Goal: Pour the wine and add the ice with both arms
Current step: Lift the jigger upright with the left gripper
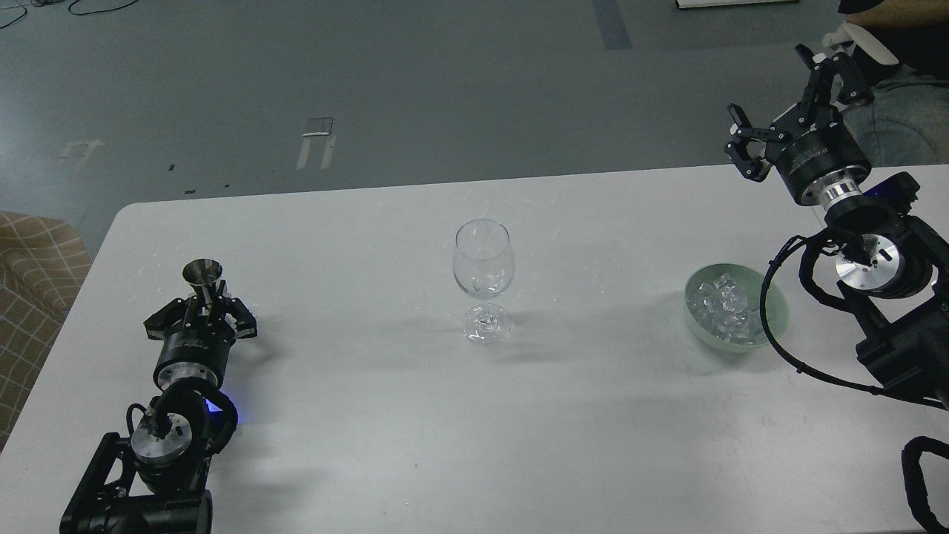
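Note:
A clear stemmed wine glass (483,261) stands upright at the middle of the white table (385,415). The ice (723,305) lies heaped in a pale green bowl (774,310) at the right. My left gripper (202,305) at the left is shut on a small steel measuring cup (202,273), held upright with its mouth up, far left of the glass. My right gripper (780,93) is open and empty, raised beyond the table's far right edge, above and behind the bowl.
A person's arm and lap (897,111) are at the top right, just behind my right gripper. A checked fabric seat (33,274) stands off the table's left edge. My right arm's cable (771,326) loops over the bowl's right rim.

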`<state>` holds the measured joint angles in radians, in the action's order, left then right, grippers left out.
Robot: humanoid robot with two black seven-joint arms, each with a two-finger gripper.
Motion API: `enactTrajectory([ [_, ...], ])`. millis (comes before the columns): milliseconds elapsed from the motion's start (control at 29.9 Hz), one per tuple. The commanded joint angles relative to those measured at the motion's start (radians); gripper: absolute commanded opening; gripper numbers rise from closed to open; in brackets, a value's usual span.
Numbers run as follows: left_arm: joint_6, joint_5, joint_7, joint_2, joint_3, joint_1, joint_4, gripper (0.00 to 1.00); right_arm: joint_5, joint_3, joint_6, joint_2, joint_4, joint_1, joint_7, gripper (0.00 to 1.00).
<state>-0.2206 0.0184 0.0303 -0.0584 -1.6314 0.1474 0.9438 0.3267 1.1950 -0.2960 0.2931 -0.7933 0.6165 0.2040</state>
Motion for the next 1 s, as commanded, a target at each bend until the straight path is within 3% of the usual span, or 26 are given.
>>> enactTrajectory([
  [0,-0.009,0.000,0.000,0.011,0.001,0.006,0.006,0.14,0.000,0.000,0.000,0.000,0.000,0.000,0.000,1.00],
  [234,-0.008,-0.003,-0.012,0.006,0.016,0.018,0.016,0.08,0.000,0.000,0.000,0.001,0.000,0.000,0.000,1.00],
  [735,0.006,-0.008,-0.064,-0.003,0.054,0.032,0.139,0.07,0.000,0.000,0.000,0.001,0.000,-0.001,0.000,1.00],
  [969,0.007,-0.017,-0.089,-0.044,0.146,0.028,0.205,0.07,0.000,0.000,0.000,0.001,0.000,-0.001,0.000,1.00],
])
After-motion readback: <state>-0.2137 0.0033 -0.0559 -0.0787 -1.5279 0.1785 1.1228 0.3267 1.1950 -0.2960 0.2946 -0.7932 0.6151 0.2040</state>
